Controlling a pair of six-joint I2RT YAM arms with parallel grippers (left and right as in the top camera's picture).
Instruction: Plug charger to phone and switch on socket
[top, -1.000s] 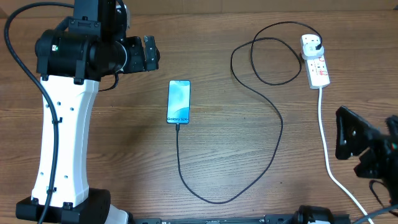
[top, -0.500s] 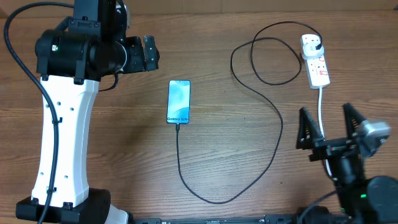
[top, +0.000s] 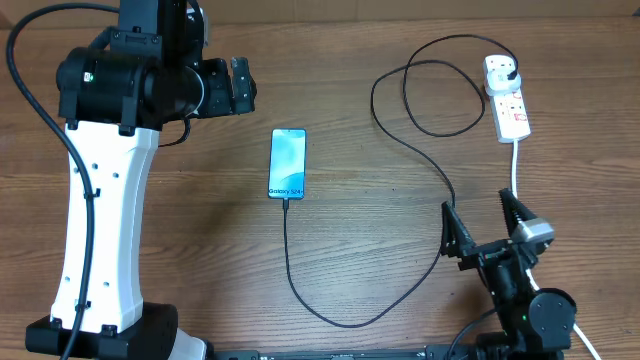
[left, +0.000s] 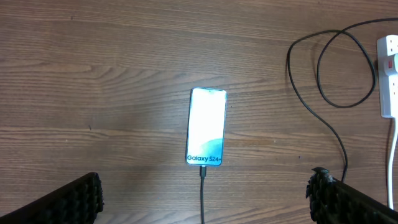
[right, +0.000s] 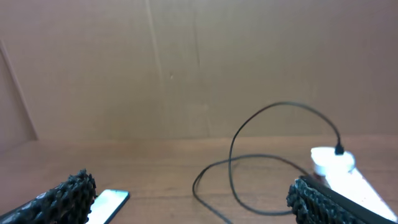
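Phone (top: 287, 164) flat on surface (top: 360, 150), ahead of left gripper (top: 243, 88), centred between its fingers. Charger (top: 448, 215): connector tip at phone's near edge, cable loops past just left of right gripper (top: 485, 225), plug in socket (top: 508, 100). Socket ahead of right gripper, slightly right; its cord (top: 517, 165) runs back beside gripper's right finger.

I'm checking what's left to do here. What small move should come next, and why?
Probably bring the open right tool forward toward the socket to press its switch. The charger already meets the phone's bottom edge and its plug sits in the socket. Whether the switch is on cannot be read, and that tool is nearest.
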